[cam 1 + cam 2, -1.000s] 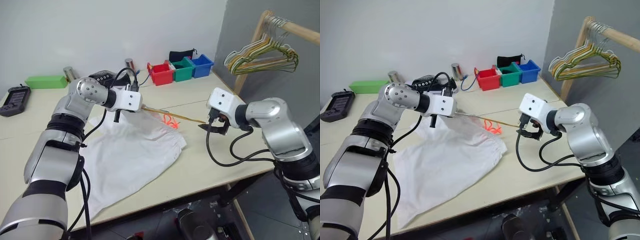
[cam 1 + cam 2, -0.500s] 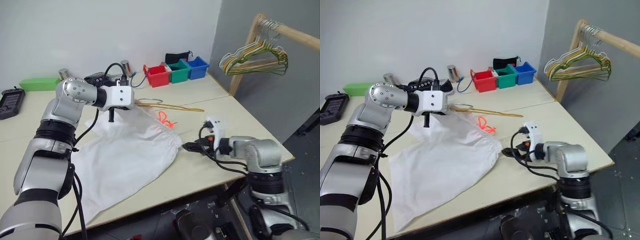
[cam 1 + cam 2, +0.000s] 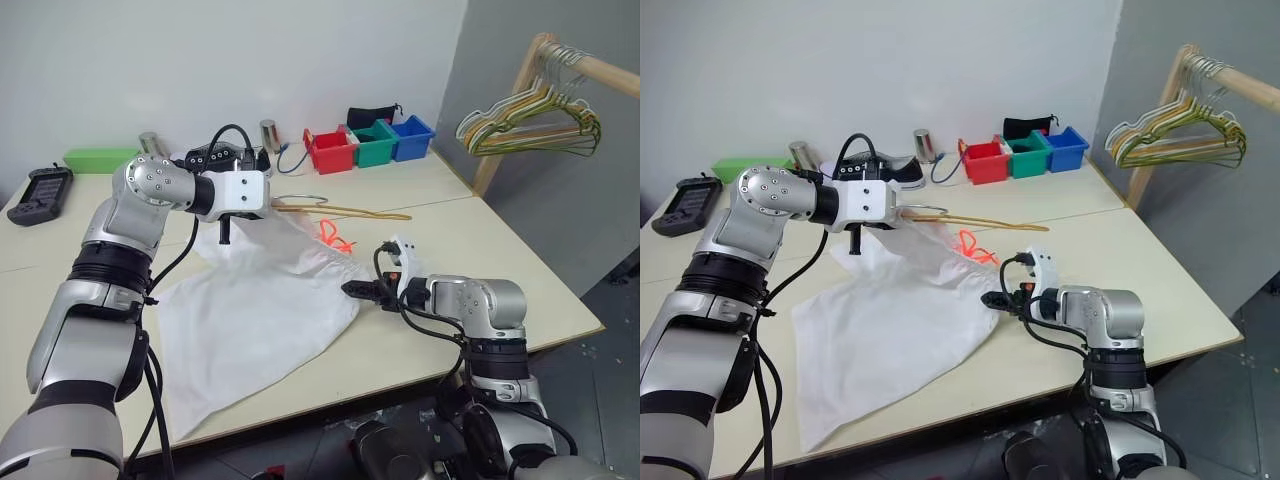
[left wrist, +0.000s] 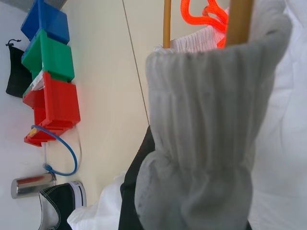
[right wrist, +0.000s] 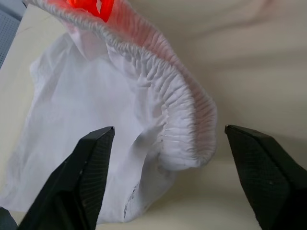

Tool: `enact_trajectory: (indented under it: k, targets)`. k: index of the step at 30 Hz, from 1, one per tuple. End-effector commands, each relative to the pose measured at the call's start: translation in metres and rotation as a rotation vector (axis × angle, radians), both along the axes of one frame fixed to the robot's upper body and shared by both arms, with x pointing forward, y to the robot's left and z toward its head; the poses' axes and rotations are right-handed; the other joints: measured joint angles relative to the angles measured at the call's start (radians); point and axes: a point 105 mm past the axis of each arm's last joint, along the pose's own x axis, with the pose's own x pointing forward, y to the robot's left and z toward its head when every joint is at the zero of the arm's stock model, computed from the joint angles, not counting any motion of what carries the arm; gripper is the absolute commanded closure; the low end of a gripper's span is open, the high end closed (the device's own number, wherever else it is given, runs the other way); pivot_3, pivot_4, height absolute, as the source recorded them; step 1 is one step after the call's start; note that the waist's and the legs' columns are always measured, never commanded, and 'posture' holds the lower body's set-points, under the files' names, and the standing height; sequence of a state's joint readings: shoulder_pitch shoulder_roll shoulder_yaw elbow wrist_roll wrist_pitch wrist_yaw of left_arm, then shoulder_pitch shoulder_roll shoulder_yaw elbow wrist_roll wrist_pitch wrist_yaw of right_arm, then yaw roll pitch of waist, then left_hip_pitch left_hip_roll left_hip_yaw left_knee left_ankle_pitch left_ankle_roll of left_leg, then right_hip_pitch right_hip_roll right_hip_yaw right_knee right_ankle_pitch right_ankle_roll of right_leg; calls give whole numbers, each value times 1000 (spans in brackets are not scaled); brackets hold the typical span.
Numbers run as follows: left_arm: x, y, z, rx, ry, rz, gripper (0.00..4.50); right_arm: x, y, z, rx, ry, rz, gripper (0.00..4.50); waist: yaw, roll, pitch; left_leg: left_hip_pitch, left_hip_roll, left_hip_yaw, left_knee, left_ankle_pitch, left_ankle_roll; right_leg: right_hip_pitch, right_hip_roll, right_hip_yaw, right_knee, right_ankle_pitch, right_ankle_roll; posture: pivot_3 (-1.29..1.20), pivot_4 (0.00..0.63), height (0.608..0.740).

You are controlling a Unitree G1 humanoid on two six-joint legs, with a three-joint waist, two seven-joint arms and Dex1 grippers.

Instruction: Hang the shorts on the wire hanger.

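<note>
The white shorts [image 3: 260,310] lie spread on the table, their orange drawstring [image 3: 335,240] showing at the gathered waistband. My left gripper [image 3: 268,208] is shut on the waistband's raised far end, and the fabric drapes over its dark finger [image 4: 136,191]. The pale yellow wire hanger [image 3: 350,211] runs from that grip out to the right, low over the table. One of its bars [image 4: 237,19] goes in behind the held waistband. My right gripper [image 5: 168,130] sits low on the table, open. Its fingers stand on either side of the waistband's near right corner [image 3: 345,283] without touching it.
Red [image 3: 328,148], green [image 3: 368,140] and blue [image 3: 408,132] bins line the table's back. A bunch of hangers [image 3: 530,125] hangs on a wooden rail at the right. A sneaker [image 3: 890,172], metal cans [image 3: 268,132], a green box [image 3: 100,158] and a black device [image 3: 40,192] sit at the back left.
My right arm has dropped from beside the hanger's far end to the table and swung left to the waistband's corner, rolling its wrist. The left gripper has kept its hold. The camera shifted.
</note>
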State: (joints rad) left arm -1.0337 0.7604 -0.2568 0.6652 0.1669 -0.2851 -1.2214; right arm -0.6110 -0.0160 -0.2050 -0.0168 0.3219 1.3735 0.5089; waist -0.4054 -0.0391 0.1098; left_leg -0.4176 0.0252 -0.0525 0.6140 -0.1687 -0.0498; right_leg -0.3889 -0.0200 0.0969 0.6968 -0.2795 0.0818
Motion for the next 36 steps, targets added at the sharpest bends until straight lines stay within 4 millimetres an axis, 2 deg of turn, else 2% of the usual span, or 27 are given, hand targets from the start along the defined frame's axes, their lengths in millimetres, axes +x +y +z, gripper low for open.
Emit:
enact_trajectory:
  k: [1,2,6,7,11,12,15,17,21,25,29,36]
  targets:
    - [0,0,21,-27,-78,-5,4500,5,2,21,69,-41,-5,1775,-1,0,0,0,0,0,0,0,0,0,0,0,0,0,0,-263,21,740]
    - [0,0,21,-25,-79,-4,4500,5,2,21,74,-42,-4,1926,-1,0,0,0,0,0,0,0,0,0,0,0,0,0,0,-260,22,740]
    - [2,3,22,-5,-98,14,4500,3,4,25,83,-50,17,3097,-1,0,0,0,0,0,0,0,0,0,0,0,0,0,0,-258,25,740]
    - [3,4,23,-6,-99,17,4500,2,5,27,94,-54,31,3236,-1,0,0,0,0,0,0,0,0,0,0,0,0,0,0,-258,25,740]
    - [3,7,24,-4,-103,25,4500,-1,7,32,111,-63,58,4349,-1,0,0,0,0,0,0,0,0,0,0,0,0,0,0,-254,23,740]
    - [3,7,25,-4,-104,26,4500,-1,7,32,109,-64,60,4480,0,0,0,0,0,0,0,0,0,0,0,0,0,0,0,-252,22,740]
    - [2,9,25,-10,-98,32,4500,-2,6,32,66,-105,88,4480,1,0,0,0,0,0,0,0,0,0,0,0,0,0,0,-248,21,740]
    - [0,10,23,-20,-82,32,4500,-2,2,30,-26,-164,109,4480,2,0,0,0,0,0,0,0,0,0,0,0,-1,0,0,-248,21,740]
    - [-10,13,16,-58,13,26,4500,12,-21,27,-314,-373,113,4480,3,0,0,0,0,1,0,0,0,0,0,1,-2,0,0,-256,23,740]
    - [-26,25,-1,-17,133,33,4500,25,-46,40,-493,-556,138,4480,0,0,0,-1,0,2,-1,0,0,0,0,2,-6,0,0,-269,29,740]
    - [-27,39,-13,21,158,81,4500,17,-48,56,-537,-685,259,4480,-3,0,0,-1,1,2,-2,0,0,0,0,2,-7,0,0,-270,32,740]
    - [-24,38,-16,43,154,86,4500,10,-42,72,-569,-778,341,4480,-2,0,0,0,1,2,-2,0,0,1,0,2,-8,0,0,-279,38,740]
